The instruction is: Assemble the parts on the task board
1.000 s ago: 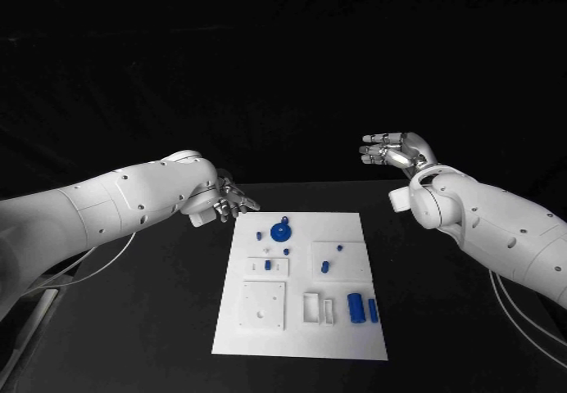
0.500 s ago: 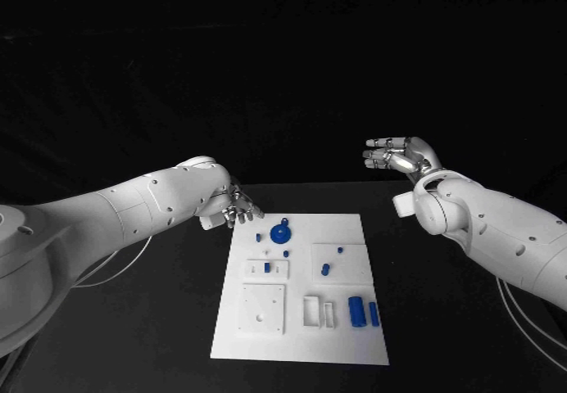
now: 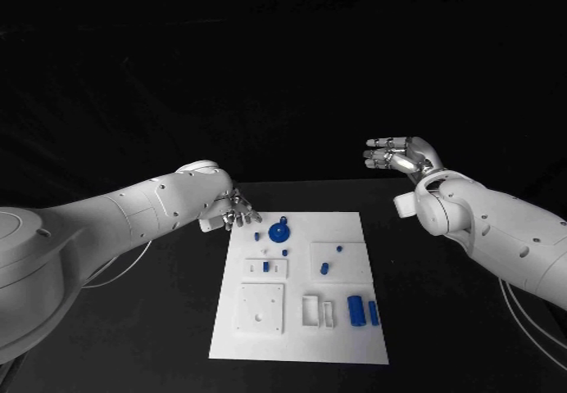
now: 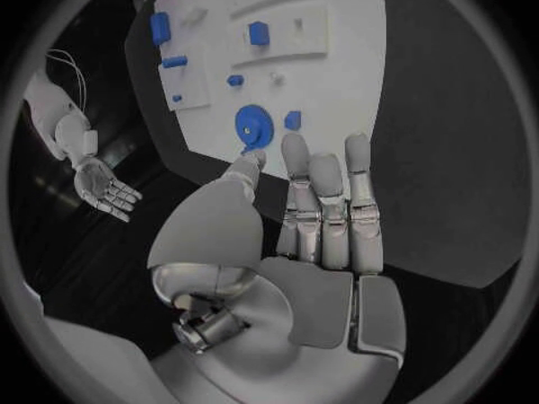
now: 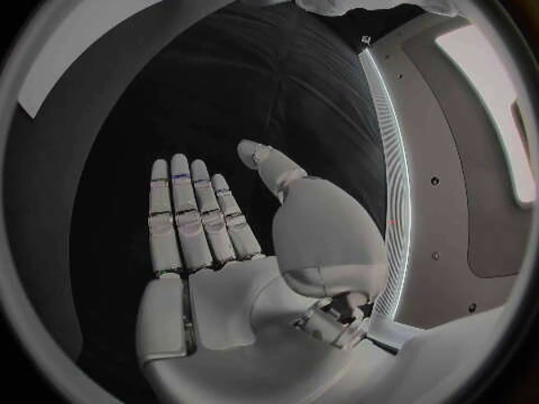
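The white task board (image 3: 298, 327) lies in the middle of the table. A round blue disc (image 3: 278, 232) sits near its far edge, with small blue pieces (image 3: 325, 267) further in and two blue cylinders (image 3: 356, 309) near the front right. My left hand (image 3: 233, 211) hovers just off the board's far left corner, fingers straight and holding nothing. In the left wrist view its fingers (image 4: 326, 206) reach toward the disc (image 4: 254, 126) without touching it. My right hand (image 3: 398, 153) is raised beyond the board's far right corner, flat and empty (image 5: 207, 220).
White raised blocks (image 3: 262, 305) and slots stand on the board's near half. Black table surrounds the board on every side. Cables hang beside both arms at the table's sides.
My left hand has moved slightly closer to the board's far left corner while the arm turned. The right hand has barely shifted.
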Robot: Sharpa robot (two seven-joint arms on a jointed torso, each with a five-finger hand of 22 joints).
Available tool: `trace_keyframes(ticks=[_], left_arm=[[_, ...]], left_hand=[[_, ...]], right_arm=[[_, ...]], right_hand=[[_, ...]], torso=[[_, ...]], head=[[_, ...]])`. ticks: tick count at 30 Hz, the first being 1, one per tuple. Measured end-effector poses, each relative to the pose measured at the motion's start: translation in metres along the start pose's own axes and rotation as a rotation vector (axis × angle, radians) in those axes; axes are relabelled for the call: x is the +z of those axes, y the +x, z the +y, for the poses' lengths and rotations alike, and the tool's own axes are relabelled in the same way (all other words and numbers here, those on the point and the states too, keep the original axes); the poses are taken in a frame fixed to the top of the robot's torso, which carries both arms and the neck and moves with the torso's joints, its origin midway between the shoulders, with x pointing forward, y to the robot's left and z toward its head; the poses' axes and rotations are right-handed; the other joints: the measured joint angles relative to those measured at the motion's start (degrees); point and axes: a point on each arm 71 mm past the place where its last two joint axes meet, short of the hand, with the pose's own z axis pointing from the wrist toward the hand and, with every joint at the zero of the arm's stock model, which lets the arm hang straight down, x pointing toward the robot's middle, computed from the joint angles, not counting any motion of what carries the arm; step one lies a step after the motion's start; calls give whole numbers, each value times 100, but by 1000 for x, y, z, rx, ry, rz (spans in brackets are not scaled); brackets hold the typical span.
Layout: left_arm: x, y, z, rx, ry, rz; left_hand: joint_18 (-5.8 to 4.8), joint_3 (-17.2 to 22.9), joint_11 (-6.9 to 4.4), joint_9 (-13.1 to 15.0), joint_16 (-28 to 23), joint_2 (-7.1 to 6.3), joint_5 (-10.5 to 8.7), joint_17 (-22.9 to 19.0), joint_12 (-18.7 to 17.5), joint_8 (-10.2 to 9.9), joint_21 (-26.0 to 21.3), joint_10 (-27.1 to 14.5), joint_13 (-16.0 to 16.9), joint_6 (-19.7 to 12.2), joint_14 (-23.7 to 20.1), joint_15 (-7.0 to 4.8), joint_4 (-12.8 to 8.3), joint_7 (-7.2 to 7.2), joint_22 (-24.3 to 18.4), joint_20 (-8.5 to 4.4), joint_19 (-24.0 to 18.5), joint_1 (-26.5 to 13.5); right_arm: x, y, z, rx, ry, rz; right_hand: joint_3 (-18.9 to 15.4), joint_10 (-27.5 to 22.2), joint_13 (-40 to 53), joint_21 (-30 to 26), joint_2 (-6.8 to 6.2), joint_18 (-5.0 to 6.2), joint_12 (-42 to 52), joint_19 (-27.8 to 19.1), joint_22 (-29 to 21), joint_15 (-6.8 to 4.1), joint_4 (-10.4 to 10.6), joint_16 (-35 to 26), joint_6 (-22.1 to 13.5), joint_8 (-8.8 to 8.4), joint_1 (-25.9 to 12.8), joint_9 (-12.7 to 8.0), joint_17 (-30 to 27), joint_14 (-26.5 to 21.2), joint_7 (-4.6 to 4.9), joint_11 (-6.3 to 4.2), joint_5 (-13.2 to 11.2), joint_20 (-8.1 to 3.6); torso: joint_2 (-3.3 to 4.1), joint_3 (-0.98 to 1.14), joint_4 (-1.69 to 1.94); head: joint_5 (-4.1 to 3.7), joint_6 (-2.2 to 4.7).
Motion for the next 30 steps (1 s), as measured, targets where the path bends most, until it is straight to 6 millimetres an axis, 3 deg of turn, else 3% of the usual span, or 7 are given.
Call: trace_keyframes(ticks=[15, 19, 24, 30], left_arm=[[12, 23, 9, 34, -20, 57], [13, 25, 10, 37, -20, 65], [13, 26, 10, 37, -19, 69], [14, 26, 11, 35, -18, 69]], left_hand=[[0, 17, 21, 30, 0, -130, -194, -42, 0, -206, 0, -21, -13, 34, -61, 21, 292, 34, -1, 21, -20, -130], [0, 55, 41, 14, 0, -194, -519, -51, 0, -232, 0, -41, -13, 34, -61, 21, 472, 34, -1, 21, -20, -194], [0, 159, 41, 15, 0, -376, -829, -71, 0, -263, 0, -41, -24, 34, -62, 21, 778, 34, -1, 21, -20, -258], [0, 177, 41, 13, 0, -378, -846, -71, 0, -264, 0, -41, -24, 34, -65, 24, 817, 34, -1, 21, -20, -256]], right_arm=[[-1, -1, 2, 0, -4, 0], [-1, -1, 2, 0, -4, -1], [0, 0, 2, 0, -4, -1], [0, 0, 2, 1, -3, -1]], right_hand=[[-16, -17, 0, 0, 0, 0, 0, 0, 0, -13, -16, 0, -20, 0, 0, 0, 0, -12, -20, -18, 38, 0], [-16, -21, 0, 0, 0, 0, 0, 0, 0, -20, -16, 0, -20, 0, 0, 0, 0, -19, -20, -21, 38, 0], [-16, -21, 0, 0, 0, 0, 0, 0, 0, -20, -16, 0, -20, 0, 0, 0, 0, -19, -20, -21, 38, 0], [-16, -21, 0, 0, 0, 0, 0, 0, 0, -20, -16, 0, -42, 0, 0, 0, 0, -19, 1, -21, 38, 0]], torso=[[27, -13, -20], [39, -15, -23], [42, -13, -23], [43, -13, -19]], head=[[-34, -24], [-38, -20], [-39, -29], [-40, -35]])
